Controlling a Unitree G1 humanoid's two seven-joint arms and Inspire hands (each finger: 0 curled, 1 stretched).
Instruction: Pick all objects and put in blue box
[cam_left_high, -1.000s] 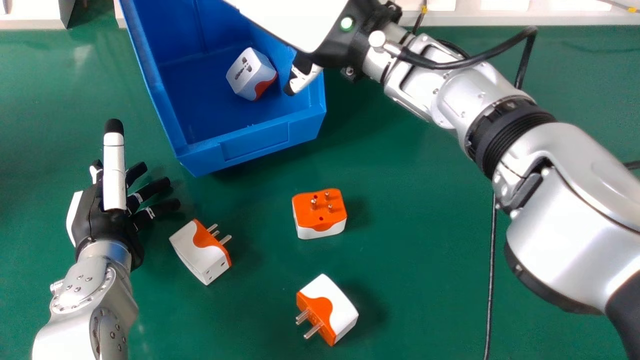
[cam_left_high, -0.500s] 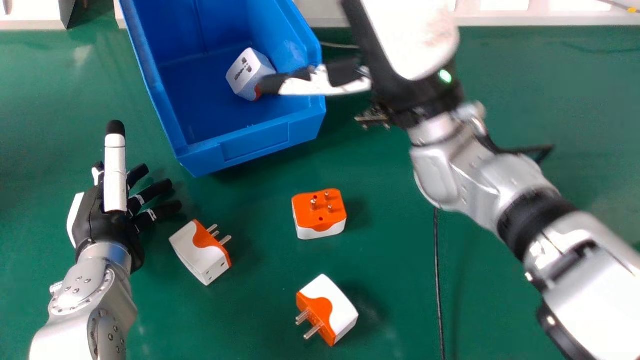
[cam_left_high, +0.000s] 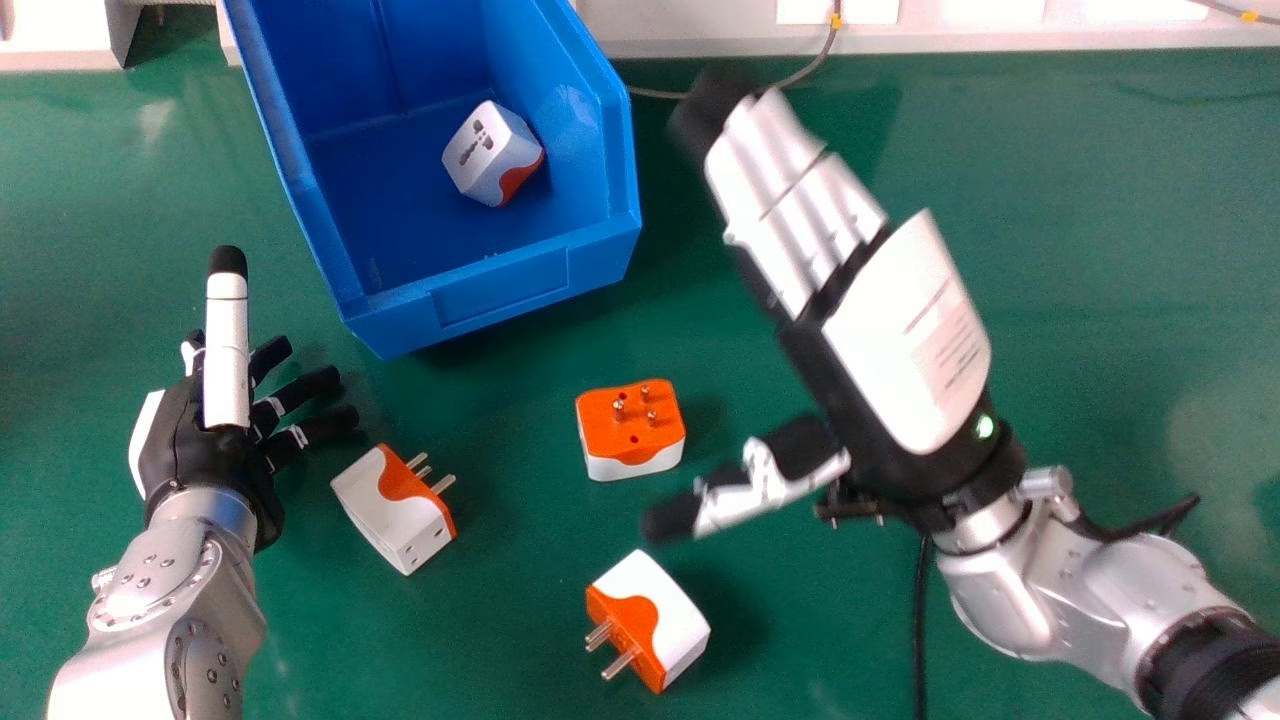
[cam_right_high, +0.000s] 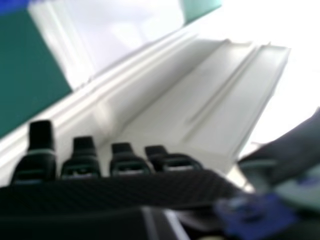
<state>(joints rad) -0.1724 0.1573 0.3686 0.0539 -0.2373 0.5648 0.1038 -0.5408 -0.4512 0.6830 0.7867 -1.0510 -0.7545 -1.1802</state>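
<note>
While one adapter (cam_left_high: 492, 155) lies inside the blue box (cam_left_high: 500, 290), toward its right wall, three others are out on the green worktop (cam_left_high: 490, 640), so I'd call the job roughly a quarter done. Left to collect are the pins-up adapter (cam_left_high: 630, 428) in front of the box, the tilted adapter (cam_left_high: 385, 500) near the left robot hand (cam_left_high: 195, 445), and the nearest adapter (cam_left_high: 650, 620), its prongs facing left. The right robot hand (cam_left_high: 900, 340) is empty, beside the box, its fingers extended and its thumb well apart from them; the left one has its fingers partly curled, holding nothing. Three more pick-and-drops should finish it
</note>
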